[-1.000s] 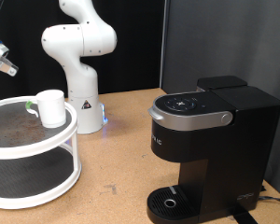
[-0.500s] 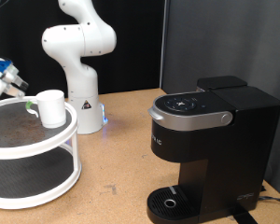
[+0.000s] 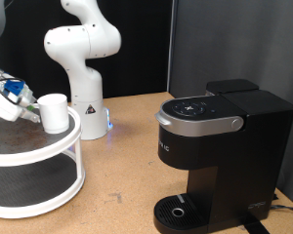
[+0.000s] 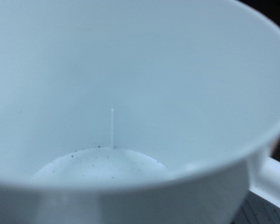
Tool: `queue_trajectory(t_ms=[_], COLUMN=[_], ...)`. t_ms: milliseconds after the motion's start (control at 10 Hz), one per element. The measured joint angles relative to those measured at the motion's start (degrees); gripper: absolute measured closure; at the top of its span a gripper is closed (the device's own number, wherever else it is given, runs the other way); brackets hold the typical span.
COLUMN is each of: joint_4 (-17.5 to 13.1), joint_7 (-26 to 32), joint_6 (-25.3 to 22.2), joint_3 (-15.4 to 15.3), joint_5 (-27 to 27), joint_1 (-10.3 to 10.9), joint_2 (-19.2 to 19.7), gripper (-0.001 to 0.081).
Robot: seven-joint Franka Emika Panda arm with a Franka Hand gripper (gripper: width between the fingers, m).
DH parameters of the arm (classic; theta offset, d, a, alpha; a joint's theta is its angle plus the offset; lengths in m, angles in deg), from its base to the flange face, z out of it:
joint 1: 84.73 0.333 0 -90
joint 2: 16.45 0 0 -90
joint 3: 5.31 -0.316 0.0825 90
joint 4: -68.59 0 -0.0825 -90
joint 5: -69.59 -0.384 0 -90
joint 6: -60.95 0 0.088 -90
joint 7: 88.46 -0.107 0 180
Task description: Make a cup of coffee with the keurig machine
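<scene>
Exterior view: gripper [image 3: 29,105] at cup [image 3: 55,113] on top tier of white rack [image 3: 59,156], exterior view's left. Keurig machine [image 3: 220,156] lid shut, drip tray [image 3: 179,210] bare. Jaw opening: cannot tell.

Wrist view: cup [image 4: 131,93] interior fills picture, empty. Brewing not started.

From my exterior view, the white arm's base and lower links [image 3: 81,54] stand upright in the upper left of the frame. The gripper [image 3: 27,105] comes in from the left edge, at mid-height, tilted down toward the right, with blue parts showing on the hand. I can't tell how its fingers stand. In my wrist view no fingers show.
</scene>
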Motion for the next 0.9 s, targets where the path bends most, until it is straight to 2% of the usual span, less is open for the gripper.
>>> queue_trajectory(t_ms=[300,400,500,600,700,800,900], joint_4=[1.2,1.5,1.7,1.8,2.0,2.0,2.0], joint_7=[1.0,1.1,1.1,1.1,0.9,0.4,-0.5], joint_6=[0.0,0.1,0.2,0.5,0.9,0.9,0.9], joint_3=[0.2,0.2,0.2,0.2,0.1,-0.1,-0.5], joint_5=[-0.1,0.2,0.6,1.2,1.7,2.3,2.7], joint_1=[0.1,0.0,-0.2,-0.6,-1.2,-2.0,-3.0], joint_2=[0.6,0.6,0.6,0.5,0.4,0.0,-0.6], gripper=[0.0001,0.0128,0.0128,0.0263,0.0263,0.0446,0.0583])
